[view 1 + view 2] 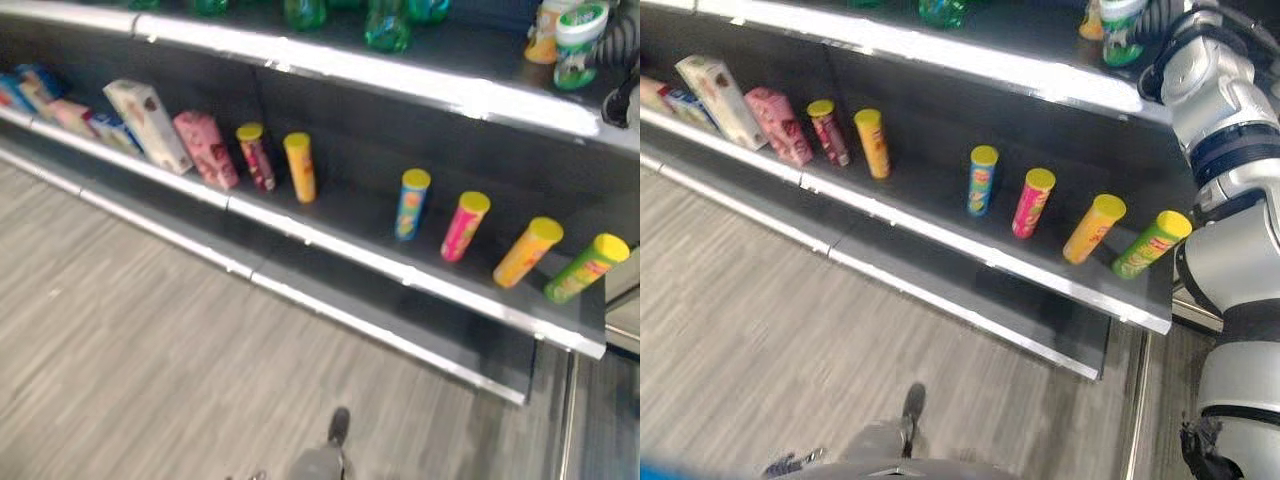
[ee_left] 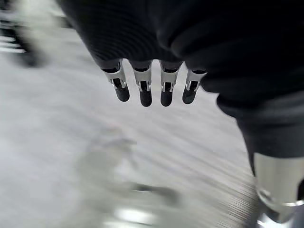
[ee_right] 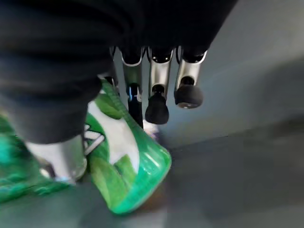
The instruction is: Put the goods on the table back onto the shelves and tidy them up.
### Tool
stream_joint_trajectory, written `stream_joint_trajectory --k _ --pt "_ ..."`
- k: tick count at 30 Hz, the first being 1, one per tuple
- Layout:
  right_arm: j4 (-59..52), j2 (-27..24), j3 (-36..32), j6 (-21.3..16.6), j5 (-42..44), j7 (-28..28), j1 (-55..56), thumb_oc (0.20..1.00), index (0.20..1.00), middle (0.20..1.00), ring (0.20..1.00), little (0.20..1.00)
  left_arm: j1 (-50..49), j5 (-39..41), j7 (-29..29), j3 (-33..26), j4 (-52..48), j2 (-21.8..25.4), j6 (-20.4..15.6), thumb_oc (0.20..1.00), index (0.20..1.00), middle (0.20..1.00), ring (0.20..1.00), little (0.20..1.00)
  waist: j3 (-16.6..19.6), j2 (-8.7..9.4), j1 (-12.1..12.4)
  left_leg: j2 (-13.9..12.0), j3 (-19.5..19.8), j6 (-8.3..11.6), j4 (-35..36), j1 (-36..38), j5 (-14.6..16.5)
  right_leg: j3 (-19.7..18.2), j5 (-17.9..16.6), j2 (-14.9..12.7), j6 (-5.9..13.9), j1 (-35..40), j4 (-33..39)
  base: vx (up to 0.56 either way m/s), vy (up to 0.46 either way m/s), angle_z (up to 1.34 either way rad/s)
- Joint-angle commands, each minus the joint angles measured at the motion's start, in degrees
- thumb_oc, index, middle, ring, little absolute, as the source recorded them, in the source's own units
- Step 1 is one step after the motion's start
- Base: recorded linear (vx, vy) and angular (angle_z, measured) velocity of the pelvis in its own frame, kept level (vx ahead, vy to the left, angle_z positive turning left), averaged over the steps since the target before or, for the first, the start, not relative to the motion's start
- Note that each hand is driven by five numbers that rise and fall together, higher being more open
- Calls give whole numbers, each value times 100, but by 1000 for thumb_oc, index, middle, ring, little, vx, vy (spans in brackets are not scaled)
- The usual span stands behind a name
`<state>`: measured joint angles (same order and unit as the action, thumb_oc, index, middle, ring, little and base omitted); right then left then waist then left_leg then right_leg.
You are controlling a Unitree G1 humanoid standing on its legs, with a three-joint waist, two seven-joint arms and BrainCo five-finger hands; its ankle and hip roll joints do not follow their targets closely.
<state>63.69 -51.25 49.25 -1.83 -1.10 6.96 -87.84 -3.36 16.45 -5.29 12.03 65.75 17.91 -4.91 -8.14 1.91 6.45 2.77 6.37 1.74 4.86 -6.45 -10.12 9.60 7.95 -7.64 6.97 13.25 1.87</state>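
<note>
Right wrist view: right hand (image 3: 142,90) up on the top shelf (image 1: 970,55), fingers and thumb wrapped round a green cup (image 3: 126,159), likely to seat it upright there. Left hand (image 2: 152,90) down low, well below that shelf, fingers straight, holding nothing.

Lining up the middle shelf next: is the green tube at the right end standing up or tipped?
Standing up. The green tube stands on its base, yellow cap up, like the upright blue tube.
</note>
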Motion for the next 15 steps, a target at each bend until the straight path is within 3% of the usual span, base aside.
stream_joint_trajectory --k 1,3,6,7,10,13,15 --pt "4 -127 342 -80 63 70 -431 200 200 200 200 200 -36 -282 -54 125 22 169 -38 1000 1000 1000 1000 1000 202 279 182 -221 -189 374 -472 -32 836 -255 -149 -377 479 -341 -1190 101 117 -15" --pt "90 -113 304 -97 75 65 -432 200 200 200 200 200 31 -326 -70 173 -47 230 -47 1000 1000 1000 1000 1000 146 214 117 -195 -309 251 -356 210 918 -205 -622 -582 552 -754 -1971 143 166 -20" --pt "200 -173 303 -79 153 19 -436 200 200 200 200 200 106 -251 -75 190 -58 260 -60 1000 1000 1000 1000 1000 87 217 81 -227 -344 250 -243 333 935 -6 -726 -670 529 -882 -2009 90 39 -19" --pt "272 -208 277 -45 263 29 -482 200 200 200 200 200 237 -232 -72 258 -43 236 -100 1000 1000 1000 1000 1000 33 141 -44 -314 -386 311 -147 432 997 141 -480 -595 445 -1108 -1432 58 -7 4" --pt "432 -288 246 -9 193 275 -317 200 200 200 200 200 315 -495 -162 317 61 248 20 1000 1000 1000 1000 1000 -94 112 -181 -364 -450 322 -112 485 1052 161 -438 -469 381 -1370 -781 22 -38 -2" --pt "81 -275 413 12 298 68 -634 200 200 200 200 200 250 -298 -69 259 37 269 -65 1000 1000 1000 1000 1000 -64 276 -256 -355 -492 405 -244 494 1070 -16 -481 -373 369 -1042 -199 55 -38 21" --pt "-3 -343 432 14 267 72 -558 200 200 200 200 200 232 -306 -66 206 61 193 -73 1000 1000 1000 1000 1000 -6 276 -320 -421 -574 440 -178 562 1076 -33 -540 -309 385 -960 50 49 -38 18"
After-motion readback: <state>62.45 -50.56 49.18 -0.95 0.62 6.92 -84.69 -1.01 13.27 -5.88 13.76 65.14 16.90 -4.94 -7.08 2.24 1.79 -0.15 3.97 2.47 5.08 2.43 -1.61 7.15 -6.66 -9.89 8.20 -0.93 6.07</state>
